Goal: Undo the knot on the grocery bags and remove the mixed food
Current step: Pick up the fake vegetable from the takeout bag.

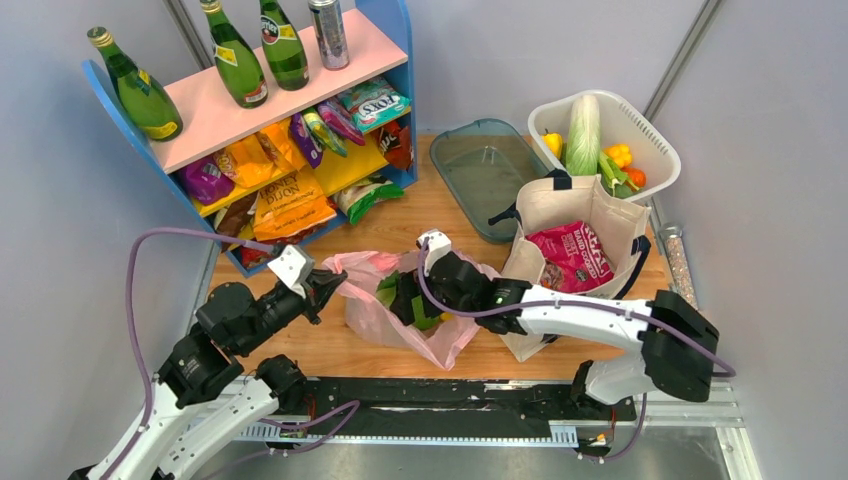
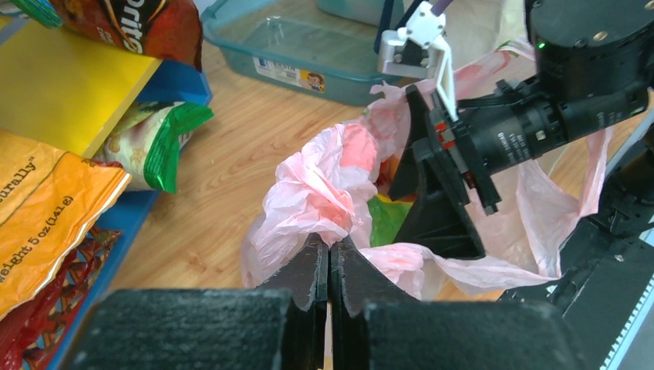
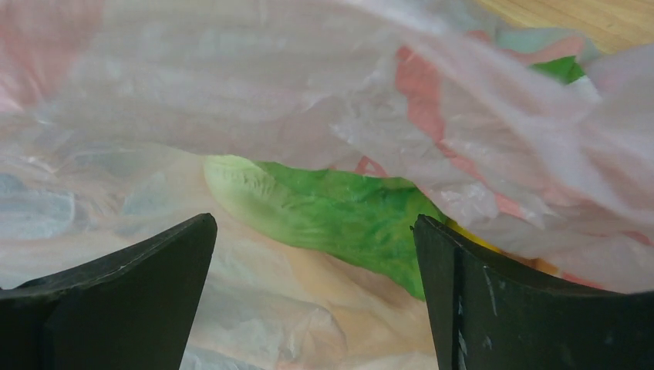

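Note:
The pink plastic bag (image 1: 368, 322) lies on the table between my arms, its mouth gaping; the knot is out of view. My left gripper (image 1: 330, 283) is shut on the bag's crumpled left edge (image 2: 320, 185), with the thin plastic pinched at the fingertips. My right gripper (image 1: 405, 300) reaches into the mouth from the right and stands open (image 3: 315, 223). Between and just beyond its fingers lies green leafy lettuce (image 3: 339, 212) under the pink film (image 3: 270, 92), with a sliver of yellow beside it. The cream tote (image 1: 560, 205) stands upright to the right and holds a magenta crisp packet (image 1: 572, 255).
A blue and pink shelf (image 1: 280, 90) with green bottles and snack bags stands at the back left, close to my left arm. A teal tray (image 1: 485, 165) lies behind the bags. A white basket (image 1: 640, 130) at the back right holds a pale cabbage and peppers.

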